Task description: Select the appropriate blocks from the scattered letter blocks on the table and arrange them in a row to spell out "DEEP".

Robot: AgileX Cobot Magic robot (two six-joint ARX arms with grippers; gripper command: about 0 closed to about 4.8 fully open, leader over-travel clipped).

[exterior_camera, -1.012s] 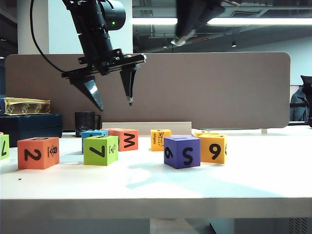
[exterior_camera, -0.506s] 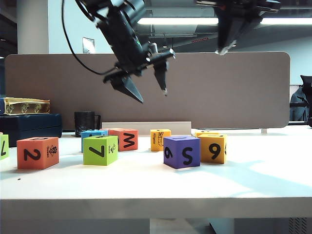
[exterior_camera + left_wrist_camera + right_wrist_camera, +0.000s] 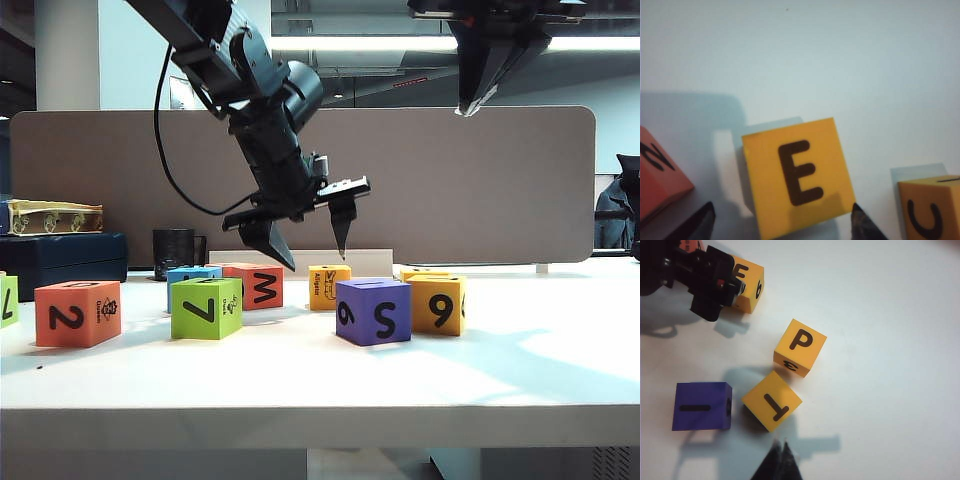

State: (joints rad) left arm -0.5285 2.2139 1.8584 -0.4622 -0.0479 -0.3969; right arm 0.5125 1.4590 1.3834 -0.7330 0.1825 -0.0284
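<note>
Left gripper (image 3: 305, 245), jaws spread, hovers over E block (image 3: 797, 175); you lower, then pinch. Right gripper (image 3: 780, 460), pressed together, waits high.

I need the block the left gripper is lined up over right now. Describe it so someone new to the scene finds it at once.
On the white table, look behind the front row, between the orange M block and the purple block. Under the open left gripper stands a yellow-orange block. It carries a black E on top and a small alligator drawing on its front.
</note>
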